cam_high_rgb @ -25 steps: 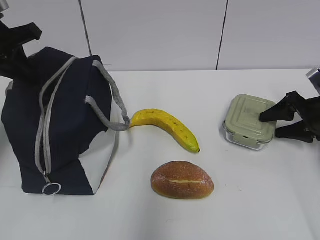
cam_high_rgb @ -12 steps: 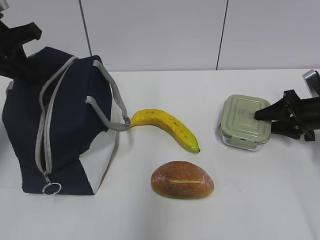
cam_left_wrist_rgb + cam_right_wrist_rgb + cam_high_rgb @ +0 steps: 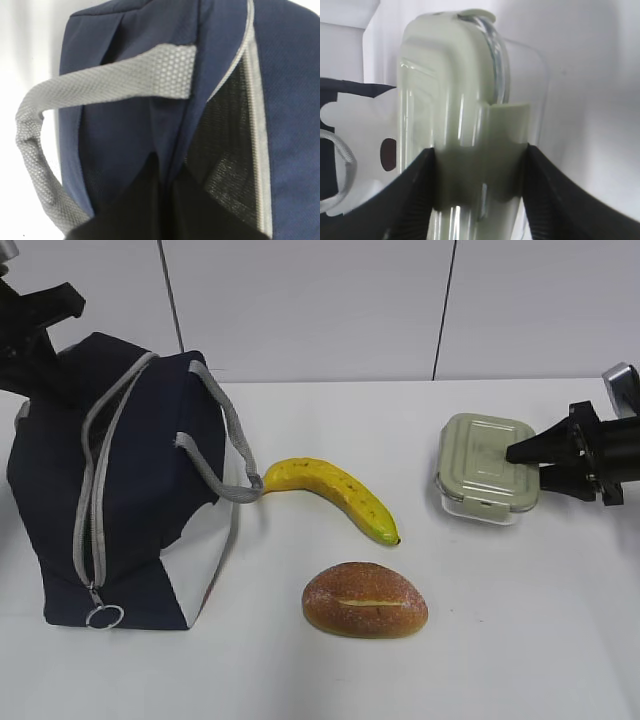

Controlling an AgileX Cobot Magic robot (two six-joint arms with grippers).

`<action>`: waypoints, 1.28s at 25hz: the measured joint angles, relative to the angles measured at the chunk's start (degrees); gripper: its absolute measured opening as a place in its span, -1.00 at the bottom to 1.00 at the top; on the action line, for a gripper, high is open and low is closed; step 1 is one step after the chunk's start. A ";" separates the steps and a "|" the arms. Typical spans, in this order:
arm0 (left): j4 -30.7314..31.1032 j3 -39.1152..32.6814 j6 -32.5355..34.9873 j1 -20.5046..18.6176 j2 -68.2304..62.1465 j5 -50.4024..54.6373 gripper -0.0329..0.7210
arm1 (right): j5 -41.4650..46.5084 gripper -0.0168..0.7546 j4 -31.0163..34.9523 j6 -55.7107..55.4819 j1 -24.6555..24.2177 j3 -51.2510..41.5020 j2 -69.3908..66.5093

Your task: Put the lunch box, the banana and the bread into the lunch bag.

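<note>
The navy lunch bag (image 3: 140, 490) stands at the left, its grey zipper parted along the top. My left gripper (image 3: 45, 370) is at the bag's far top edge; in the left wrist view it (image 3: 167, 172) is shut on a fold of the bag's fabric (image 3: 125, 130) beside the opening. My right gripper (image 3: 540, 462) is shut on the green-lidded lunch box (image 3: 485, 472) and holds it slightly off the table; in the right wrist view its fingers (image 3: 415, 200) clamp the box (image 3: 455, 100) from both sides. The banana (image 3: 335, 492) and the bread (image 3: 365, 600) lie in the middle.
A grey strap handle (image 3: 225, 445) droops from the bag towards the banana's stem. The zipper's ring pull (image 3: 102, 617) hangs at the bag's near bottom corner. A white panelled wall (image 3: 320, 300) closes the back of the table.
My right gripper has drawn the lunch box up and slightly left; the box now sits higher and is tilted. The left gripper and bag have barely shifted.
</note>
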State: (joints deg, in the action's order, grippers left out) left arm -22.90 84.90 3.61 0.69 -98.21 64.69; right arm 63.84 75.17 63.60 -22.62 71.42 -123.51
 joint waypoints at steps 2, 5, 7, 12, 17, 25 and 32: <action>-0.73 0.00 0.00 -0.05 0.00 0.00 -0.92 | 0.15 0.01 0.00 -1.86 0.23 1.53 0.00; -2.24 0.00 0.00 -0.05 0.00 -0.02 -0.92 | 0.15 0.00 -0.62 -4.92 1.11 3.70 0.87; -3.48 0.00 0.00 -0.05 0.00 -0.02 -0.92 | 0.15 0.00 -1.17 -7.67 2.51 5.32 2.33; -6.41 0.00 0.00 -0.05 0.00 -0.08 -0.92 | 0.99 -0.01 -2.07 -14.81 6.90 10.29 6.50; -8.68 0.00 0.00 -0.05 0.00 -0.18 -0.92 | 2.71 -0.01 -7.87 -25.82 14.32 19.11 9.32; -9.27 0.00 0.00 -0.05 0.00 -0.18 -0.92 | 4.76 -0.01 -11.49 -36.49 26.94 30.79 9.45; -9.34 0.00 0.00 -0.05 0.00 -0.18 -0.92 | 5.66 -0.01 -12.64 -39.26 35.75 33.60 9.45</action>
State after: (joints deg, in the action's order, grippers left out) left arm -32.24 84.90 3.61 0.64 -98.21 64.51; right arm 69.51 62.54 24.34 13.13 105.02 -114.06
